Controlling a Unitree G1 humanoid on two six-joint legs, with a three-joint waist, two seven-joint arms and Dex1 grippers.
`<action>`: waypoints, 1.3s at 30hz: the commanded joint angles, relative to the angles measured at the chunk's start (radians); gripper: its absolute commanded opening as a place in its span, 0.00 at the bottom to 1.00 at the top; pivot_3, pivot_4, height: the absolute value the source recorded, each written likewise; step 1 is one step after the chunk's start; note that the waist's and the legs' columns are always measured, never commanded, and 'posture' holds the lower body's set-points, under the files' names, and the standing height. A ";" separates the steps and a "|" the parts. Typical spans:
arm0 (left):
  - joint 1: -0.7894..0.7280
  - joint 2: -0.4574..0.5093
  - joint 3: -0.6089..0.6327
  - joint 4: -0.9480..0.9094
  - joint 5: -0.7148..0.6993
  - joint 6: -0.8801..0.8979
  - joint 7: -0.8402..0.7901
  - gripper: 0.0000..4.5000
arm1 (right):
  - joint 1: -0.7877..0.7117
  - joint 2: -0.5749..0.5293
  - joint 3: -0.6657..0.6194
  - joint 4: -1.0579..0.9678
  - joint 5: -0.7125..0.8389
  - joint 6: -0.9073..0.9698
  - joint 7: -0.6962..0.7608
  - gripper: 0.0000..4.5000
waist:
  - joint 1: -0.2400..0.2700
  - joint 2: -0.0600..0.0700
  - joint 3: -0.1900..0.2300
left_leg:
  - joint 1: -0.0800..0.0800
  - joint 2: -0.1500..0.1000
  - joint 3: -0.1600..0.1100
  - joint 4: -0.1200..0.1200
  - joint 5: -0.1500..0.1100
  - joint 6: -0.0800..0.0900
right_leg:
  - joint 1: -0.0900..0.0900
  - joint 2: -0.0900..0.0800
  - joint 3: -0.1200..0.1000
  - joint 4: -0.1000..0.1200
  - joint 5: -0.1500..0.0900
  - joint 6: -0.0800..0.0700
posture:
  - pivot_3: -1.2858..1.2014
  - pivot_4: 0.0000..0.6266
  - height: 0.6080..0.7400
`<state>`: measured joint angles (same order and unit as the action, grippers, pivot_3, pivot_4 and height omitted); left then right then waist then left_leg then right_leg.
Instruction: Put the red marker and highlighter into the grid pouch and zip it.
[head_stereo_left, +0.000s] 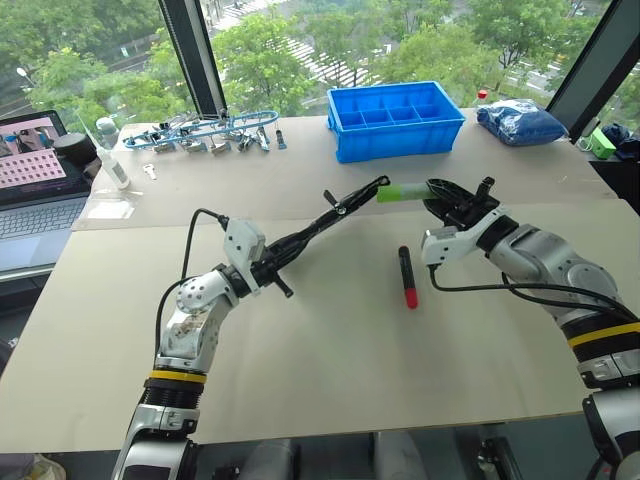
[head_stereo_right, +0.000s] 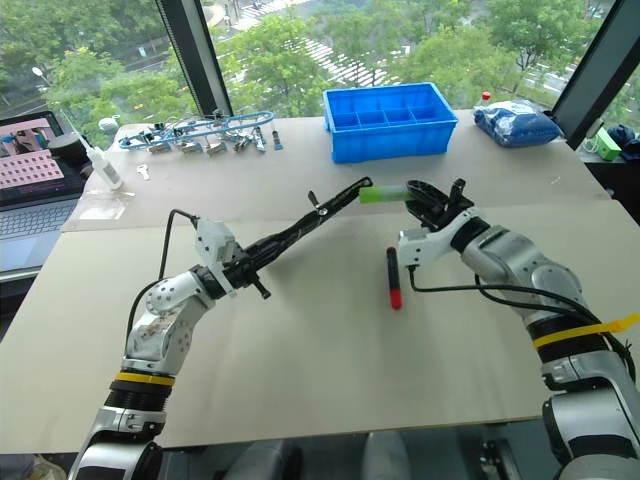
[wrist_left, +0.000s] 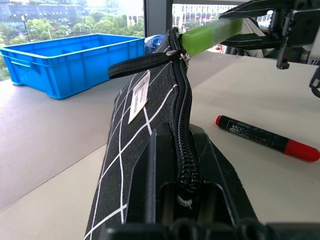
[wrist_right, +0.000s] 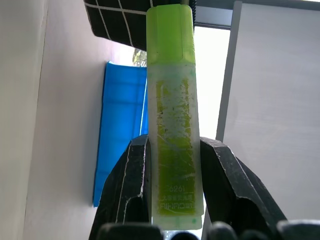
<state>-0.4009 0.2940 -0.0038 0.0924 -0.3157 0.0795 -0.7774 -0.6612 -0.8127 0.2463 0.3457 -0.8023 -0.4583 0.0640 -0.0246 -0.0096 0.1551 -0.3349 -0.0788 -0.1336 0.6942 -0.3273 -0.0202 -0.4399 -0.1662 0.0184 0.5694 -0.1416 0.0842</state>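
Spanning mid-air above the pale tabletop (head_stereo_left: 330, 380), flat black grid-lined fabric pouch (wrist_left: 150, 115): soft, likely floppy, clamped at one end by left gripper (head_stereo_left: 268, 266). Lying loose on table, slim black marker with red cap (head_stereo_left: 408, 277): light, rigid; best pinched mid-barrel. Pinched in right gripper (wrist_right: 175, 165), stubby translucent green highlighter (wrist_right: 172, 100), cap touching pouch mouth.

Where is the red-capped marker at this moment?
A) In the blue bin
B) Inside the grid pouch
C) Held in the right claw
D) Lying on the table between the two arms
D: the red-capped marker lies flat on the table, while the right claw holds the highlighter instead.
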 joint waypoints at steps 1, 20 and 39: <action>-0.003 0.009 -0.010 -0.025 0.017 -0.047 -0.008 0.00 | 0.005 0.015 -0.059 -0.033 0.121 0.043 0.084 0.23 | 0.000 0.000 0.000 | 0.000 0.000 0.000 0.000 0.000 0.000 | 0.000 0.000 0.000 0.000 0.000 0.000 | 0.52 0.24 1.00; -0.005 0.005 -0.011 -0.003 0.029 -0.075 -0.004 0.00 | 0.128 0.005 -0.137 -0.211 0.250 -0.024 0.118 0.23 | 0.004 0.000 0.000 | 0.000 0.000 0.000 0.000 0.000 0.000 | 0.000 0.000 0.000 0.000 0.000 0.000 | 0.52 0.24 1.00; -0.017 0.003 -0.004 -0.012 0.015 -0.059 -0.002 0.00 | 0.131 -0.017 -0.105 -0.194 0.035 -0.070 -0.021 0.23 | 0.005 0.000 0.000 | 0.000 0.000 0.000 0.000 0.000 0.000 | 0.000 0.000 0.000 0.000 0.001 0.000 | 0.52 0.24 1.00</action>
<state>-0.3963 0.2941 -0.0207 0.1083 -0.2802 0.0265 -0.7776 -0.5137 -0.8185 0.1490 0.1709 -0.7458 -0.5227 0.0761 -0.0198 -0.0096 0.1551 -0.3347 -0.0788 -0.1333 0.6946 -0.3273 -0.0202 -0.4397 -0.1660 0.0184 0.5696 -0.1411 0.0844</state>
